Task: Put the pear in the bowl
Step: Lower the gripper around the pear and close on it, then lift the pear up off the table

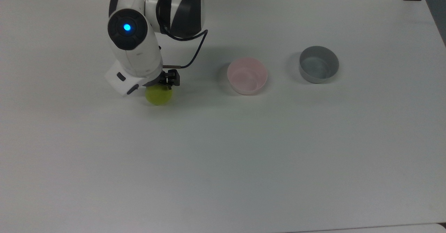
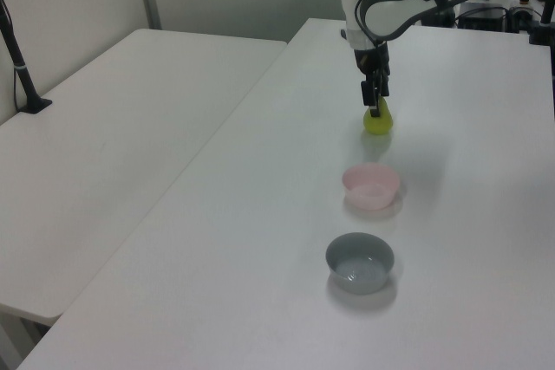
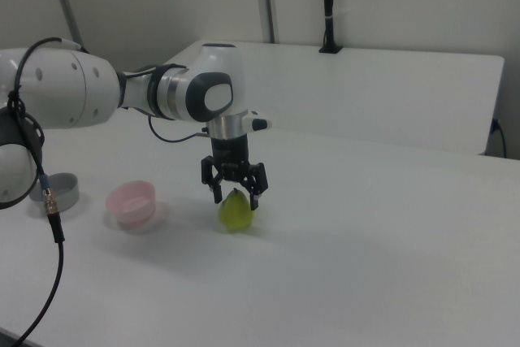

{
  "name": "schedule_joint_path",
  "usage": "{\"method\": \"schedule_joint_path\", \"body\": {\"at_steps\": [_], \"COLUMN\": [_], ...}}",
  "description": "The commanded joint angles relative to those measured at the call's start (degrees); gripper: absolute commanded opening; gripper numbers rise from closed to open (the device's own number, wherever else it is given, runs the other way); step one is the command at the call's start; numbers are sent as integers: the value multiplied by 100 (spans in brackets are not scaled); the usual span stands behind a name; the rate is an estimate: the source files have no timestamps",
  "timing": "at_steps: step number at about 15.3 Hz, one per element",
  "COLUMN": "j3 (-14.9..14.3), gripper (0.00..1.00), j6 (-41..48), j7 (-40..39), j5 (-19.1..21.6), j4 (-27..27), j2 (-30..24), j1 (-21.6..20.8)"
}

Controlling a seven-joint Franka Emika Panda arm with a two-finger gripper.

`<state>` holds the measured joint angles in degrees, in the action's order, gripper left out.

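The yellow-green pear point(image 1: 159, 97) point(image 2: 378, 122) point(image 3: 236, 213) stands upright on the white table point(image 1: 223, 156). My gripper point(image 3: 236, 195) point(image 1: 158, 85) point(image 2: 375, 107) is lowered over it and is open. In the right view, one finger point(image 3: 218, 192) stands on each side of the pear's narrow top, and the stem is visible between them. The arm covers the pear's upper half in the top view. The pale pink bowl point(image 1: 247, 76) point(image 2: 371, 185) point(image 3: 132, 201) sits empty, about two bowl-widths to the top view's right of the pear.
An empty grey bowl point(image 1: 318, 64) point(image 2: 360, 262) point(image 3: 61, 189) sits beyond the pink one, further from the pear. A second white table point(image 2: 113, 145) adjoins at the left view's left. A black cable point(image 3: 50, 201) hangs in the right view's foreground.
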<state>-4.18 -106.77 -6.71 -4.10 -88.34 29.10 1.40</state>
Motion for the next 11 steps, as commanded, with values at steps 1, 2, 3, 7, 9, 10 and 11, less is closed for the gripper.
{"method": "schedule_joint_path", "body": {"at_steps": [1, 2, 3, 7, 9, 10, 11], "j3": [-30, -30, -30, -30, -30, -30, -48], "gripper": [100, 100, 100, 46, 27, 27, 27], "j6": [-151, -151, -151, -186, -116, -98, -81], "j7": [-93, -93, -85, 161, 162, 135, 100], "j5": [-222, -231, -231, -416, -407, -398, -389], "j4": [-104, -104, -104, -95, -95, -95, -104], "j2": [156, 200, 236, 254, 166, 70, -53], "j1": [-174, -227, -227, -254, -228, -210, -201]}}
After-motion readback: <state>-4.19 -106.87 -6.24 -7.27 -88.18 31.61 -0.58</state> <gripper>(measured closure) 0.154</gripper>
